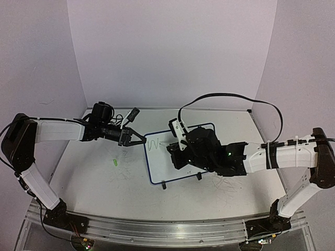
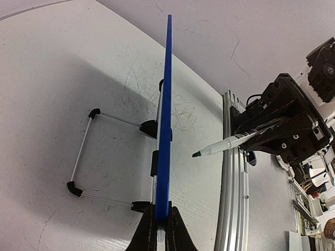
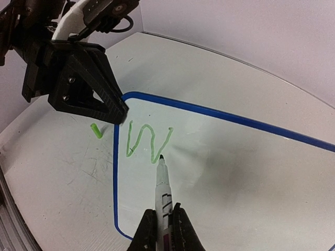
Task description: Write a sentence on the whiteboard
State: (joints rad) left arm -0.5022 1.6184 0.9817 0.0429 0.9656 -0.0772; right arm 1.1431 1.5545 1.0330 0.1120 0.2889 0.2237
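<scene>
The whiteboard [image 1: 159, 166] stands tilted on its feet mid-table, with a blue rim. Of the sentence only a green "W" [image 1: 154, 142] is there, at the board's top left; it also shows in the right wrist view [image 3: 149, 140]. My left gripper [image 1: 140, 140] is shut on the board's left edge, which the left wrist view shows edge-on [image 2: 166, 104] between the fingers [image 2: 147, 230]. My right gripper [image 3: 163, 227] is shut on a green-tipped marker [image 3: 163, 191]. The tip sits by the W's lower right stroke, a small gap off the board in the left wrist view [image 2: 230, 142].
A green marker cap [image 1: 114, 161] lies on the table left of the board, also in the right wrist view [image 3: 96, 130]. The board's wire stand [image 2: 84, 151] reaches out behind it. An aluminium rail [image 1: 167, 230] runs along the near edge. Walls enclose three sides.
</scene>
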